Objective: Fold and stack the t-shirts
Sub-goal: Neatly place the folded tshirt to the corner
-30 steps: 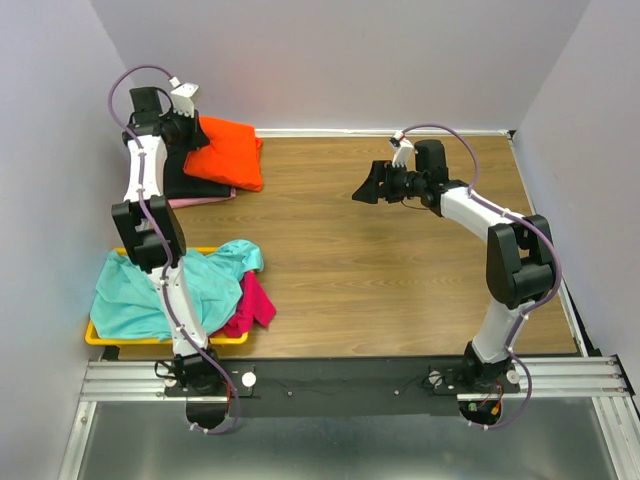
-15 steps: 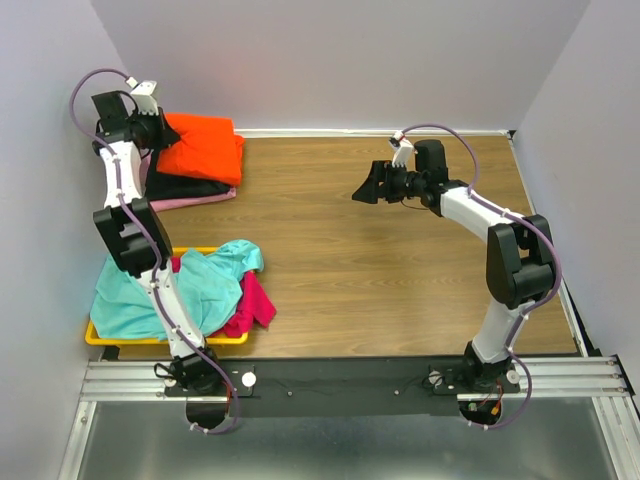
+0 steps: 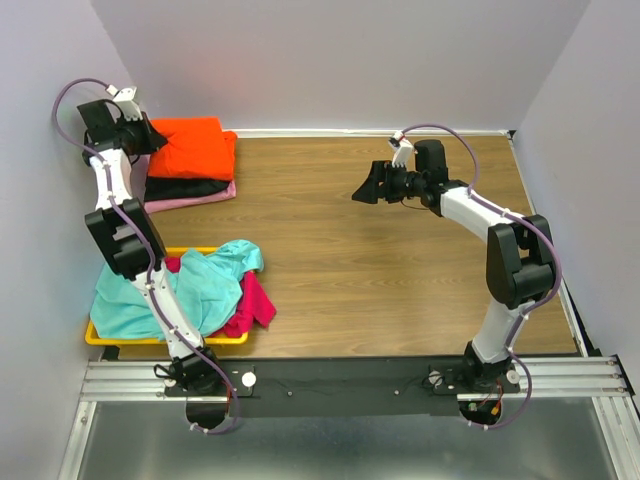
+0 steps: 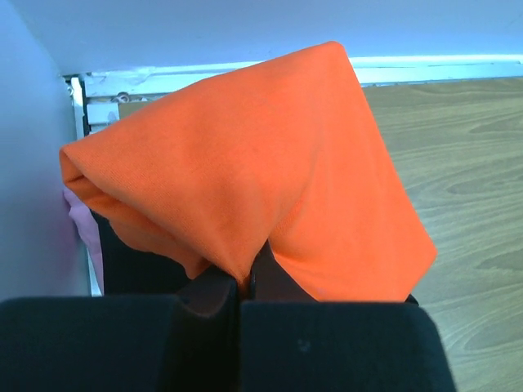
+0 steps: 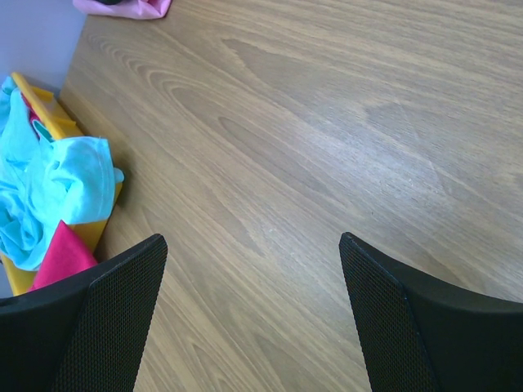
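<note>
The folded orange t-shirt point(image 3: 192, 146) lies on top of the black t-shirt point(image 3: 190, 186) and the pale pink t-shirt point(image 3: 195, 199) at the far left corner. My left gripper point(image 3: 143, 135) is shut on the orange shirt's left edge; in the left wrist view the cloth point(image 4: 245, 171) drapes up from the closed jaws. The teal t-shirt point(image 3: 175, 290) and the magenta t-shirt point(image 3: 255, 303) lie crumpled in the yellow tray point(image 3: 100, 338). My right gripper point(image 3: 362, 186) is open and empty above the bare table, its fingertips point(image 5: 122, 286) wide apart.
Walls stand close to the stack on the left and the back. The yellow tray sits at the near left; it also shows in the right wrist view point(image 5: 49, 110). Bare wooden table point(image 3: 400, 270) spreads across the middle and right.
My left gripper has pulled the orange shirt left toward the corner, so it now lies squarely over the black and pink shirts. The right arm has not moved.
</note>
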Available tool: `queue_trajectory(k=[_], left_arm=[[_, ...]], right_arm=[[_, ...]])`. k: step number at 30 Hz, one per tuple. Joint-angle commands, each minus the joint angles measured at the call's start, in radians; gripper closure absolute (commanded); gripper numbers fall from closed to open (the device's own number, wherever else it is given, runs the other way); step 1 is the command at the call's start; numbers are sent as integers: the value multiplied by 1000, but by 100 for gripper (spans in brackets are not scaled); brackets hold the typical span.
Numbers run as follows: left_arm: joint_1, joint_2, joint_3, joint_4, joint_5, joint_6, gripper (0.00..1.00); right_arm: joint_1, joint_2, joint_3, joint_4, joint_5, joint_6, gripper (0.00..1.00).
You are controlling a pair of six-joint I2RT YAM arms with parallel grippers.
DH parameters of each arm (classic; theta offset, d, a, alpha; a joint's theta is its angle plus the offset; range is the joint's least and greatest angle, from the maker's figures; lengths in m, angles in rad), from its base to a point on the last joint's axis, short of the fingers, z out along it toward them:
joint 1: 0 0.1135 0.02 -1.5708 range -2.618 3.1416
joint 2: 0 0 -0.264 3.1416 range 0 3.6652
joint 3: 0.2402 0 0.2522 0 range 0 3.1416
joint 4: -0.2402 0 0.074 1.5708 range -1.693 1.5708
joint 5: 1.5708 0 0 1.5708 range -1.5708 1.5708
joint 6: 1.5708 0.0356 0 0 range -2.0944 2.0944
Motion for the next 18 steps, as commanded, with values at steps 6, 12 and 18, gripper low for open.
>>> queue_trajectory(k=[6,12,18], left_arm=[[19,-49,-18,53,-54,-22,100],[19,-76,-52,76,-89,-31,100],[19,-106,-84,100,-143,-42,100]], right_arm=[[-3,-26,-3,-6,-35,-7,7],[-5,-29,-7,-6,-35,-6,7],[-3,-41,-14,23,-39,-6,7]])
